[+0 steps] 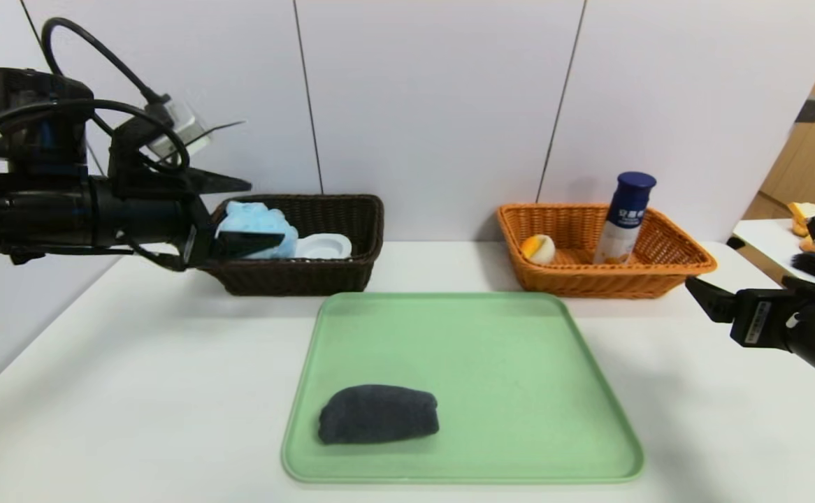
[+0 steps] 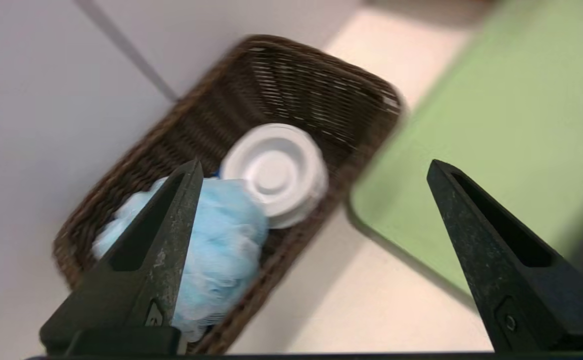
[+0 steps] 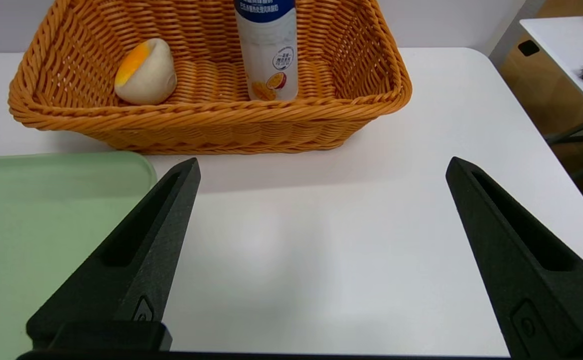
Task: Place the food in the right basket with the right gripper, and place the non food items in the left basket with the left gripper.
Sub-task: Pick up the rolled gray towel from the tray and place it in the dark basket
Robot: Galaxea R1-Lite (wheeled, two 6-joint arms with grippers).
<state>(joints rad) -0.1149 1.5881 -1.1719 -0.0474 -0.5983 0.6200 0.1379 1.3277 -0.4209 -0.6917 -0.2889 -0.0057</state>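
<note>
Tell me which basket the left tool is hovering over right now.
The dark brown basket, on the robot's left, holding the blue bath pouf and white lid. The orange basket holds the bun and bottle.

Head cam sits high, looking forward and down across the white table [image 1: 135,363]; green tray [image 1: 463,349] centred and near, both baskets along the far wall. My left wrist cam rides behind my left gripper [image 2: 316,170], tilted steeply down, close over the brown basket [image 2: 321,85], catching the tray's far-left corner [image 2: 471,150]. My right wrist cam looks forward and down between my right gripper [image 3: 321,165] tips toward the orange basket [image 3: 211,125], near range, tray's far-right corner [image 3: 46,200] at one edge. Head shares each basket with that side's wrist cam. The two wrist cams share only the tray.
</note>
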